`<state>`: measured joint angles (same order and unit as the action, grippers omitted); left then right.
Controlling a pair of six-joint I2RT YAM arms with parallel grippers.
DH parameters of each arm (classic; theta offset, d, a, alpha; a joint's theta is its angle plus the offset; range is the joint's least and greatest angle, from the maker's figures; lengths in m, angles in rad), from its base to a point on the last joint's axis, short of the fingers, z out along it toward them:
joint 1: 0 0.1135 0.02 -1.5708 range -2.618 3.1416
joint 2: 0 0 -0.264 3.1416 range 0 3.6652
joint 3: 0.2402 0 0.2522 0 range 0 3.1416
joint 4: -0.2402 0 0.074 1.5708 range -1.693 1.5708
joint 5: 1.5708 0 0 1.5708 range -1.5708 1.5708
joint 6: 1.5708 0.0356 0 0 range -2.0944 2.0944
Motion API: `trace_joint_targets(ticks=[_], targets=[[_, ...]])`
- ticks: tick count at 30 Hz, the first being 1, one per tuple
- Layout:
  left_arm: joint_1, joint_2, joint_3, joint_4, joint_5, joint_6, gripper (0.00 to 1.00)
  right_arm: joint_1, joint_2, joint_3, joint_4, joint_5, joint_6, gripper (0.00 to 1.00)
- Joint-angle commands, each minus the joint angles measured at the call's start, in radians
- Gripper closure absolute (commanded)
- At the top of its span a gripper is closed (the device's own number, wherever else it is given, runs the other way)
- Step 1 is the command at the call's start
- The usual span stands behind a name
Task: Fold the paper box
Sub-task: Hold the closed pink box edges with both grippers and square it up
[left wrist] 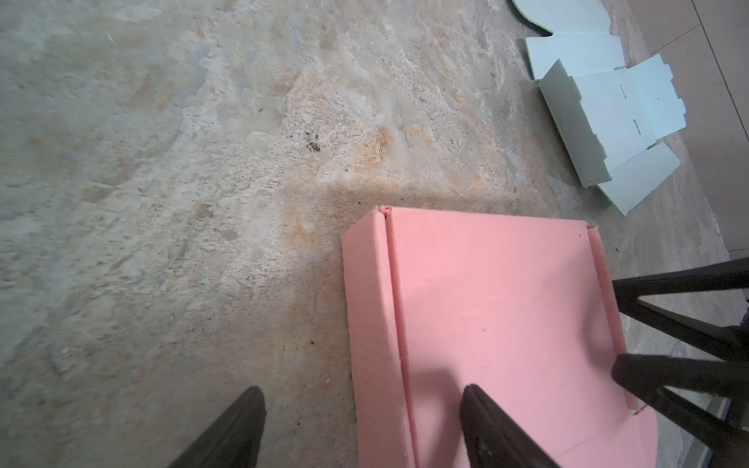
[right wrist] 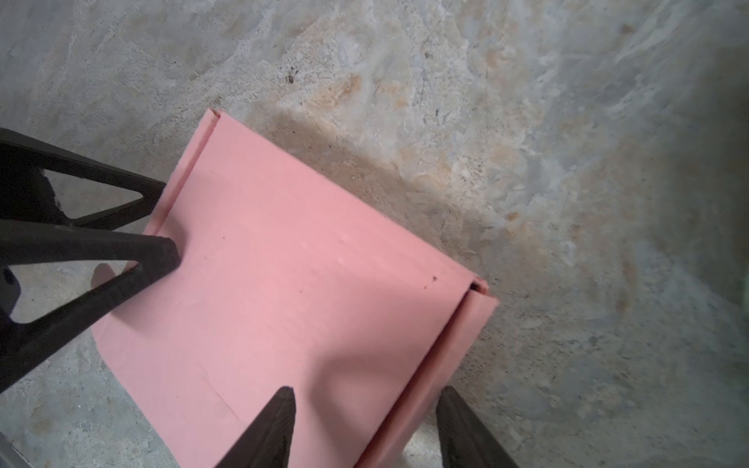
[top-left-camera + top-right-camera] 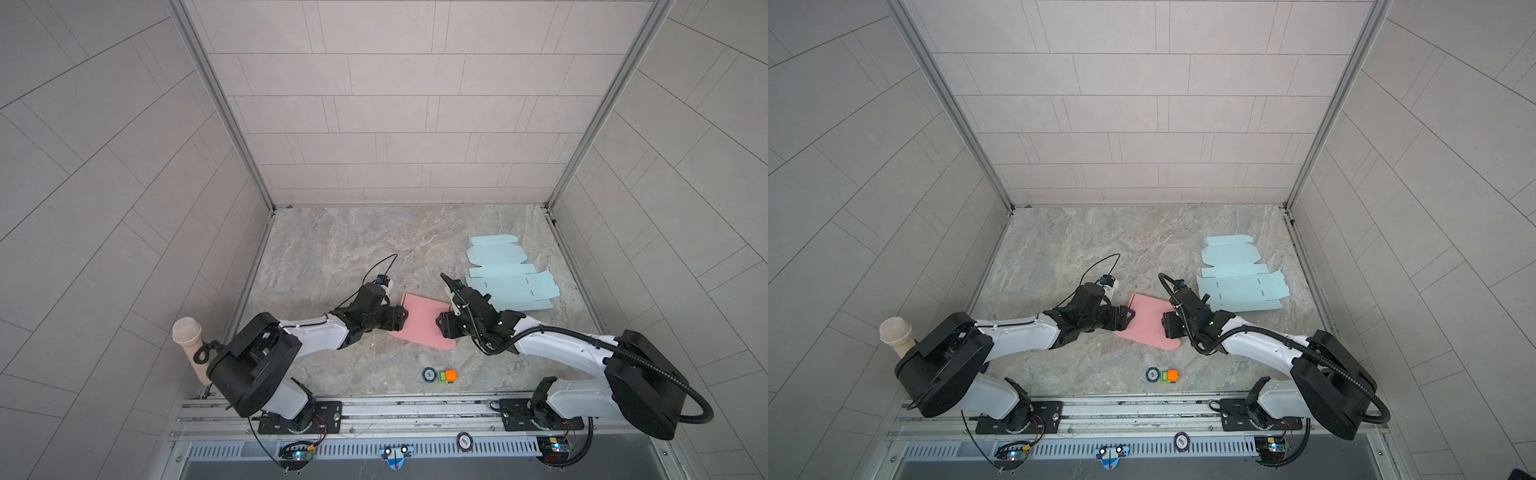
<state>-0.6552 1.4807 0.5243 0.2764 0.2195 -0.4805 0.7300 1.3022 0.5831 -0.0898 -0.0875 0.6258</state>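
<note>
The pink paper box [image 3: 424, 320] lies on the desk [image 3: 332, 249] between the two arms, near the middle front. It looks well along. Both long side walls stand up, and a flat panel spans between them, which I take for the lid lying down, though it could be the floor. At the near end a round-cornered flap lies out on the desk, so tucking or locking that end seems to be what remains.

The left claw [image 1: 360, 393] stands open astride one side wall, with one finger outside over the desk and the other over the panel. The right claw [image 2: 367, 391] straddles the opposite wall with its jaws apart. I cannot tell whether it is pinching the wall or only bracketing it.

The box's near end is cut off in both wrist views and partly covered by the arms from above, and its inside is hidden. A pale blue flat blank [image 3: 511, 282] lies unfolded beyond the right arm. Two small objects near the front edge — a dark disc [image 3: 429, 374] and a green-and-orange thing [image 3: 448, 376] — are too small to identify.
</note>
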Motion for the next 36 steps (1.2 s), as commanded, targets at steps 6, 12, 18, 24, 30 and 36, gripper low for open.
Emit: trace_joint_targets(ticks=[6, 12, 18, 24, 30, 36], targets=[[-0.004, -0.019, -0.026, -0.033, -0.016, 0.008, 0.28, -0.003, 0.036, 0.030, 0.023, -0.012, -0.002, 0.41], [-0.004, -0.026, -0.029, -0.035, -0.016, 0.008, 0.32, -0.003, 0.061, 0.075, 0.027, -0.015, -0.015, 0.42], [-0.005, -0.036, -0.037, -0.040, -0.022, 0.008, 0.35, -0.003, 0.092, 0.110, 0.027, -0.013, -0.031, 0.42], [-0.004, -0.053, -0.043, -0.052, -0.032, 0.010, 0.36, -0.002, 0.133, 0.140, 0.032, -0.017, -0.042, 0.42], [-0.004, -0.063, -0.050, -0.059, -0.045, 0.013, 0.37, -0.004, 0.157, 0.156, 0.047, -0.018, -0.043, 0.42], [-0.003, -0.070, -0.051, -0.065, -0.055, 0.015, 0.38, -0.009, 0.194, 0.181, 0.055, -0.025, -0.050, 0.42]])
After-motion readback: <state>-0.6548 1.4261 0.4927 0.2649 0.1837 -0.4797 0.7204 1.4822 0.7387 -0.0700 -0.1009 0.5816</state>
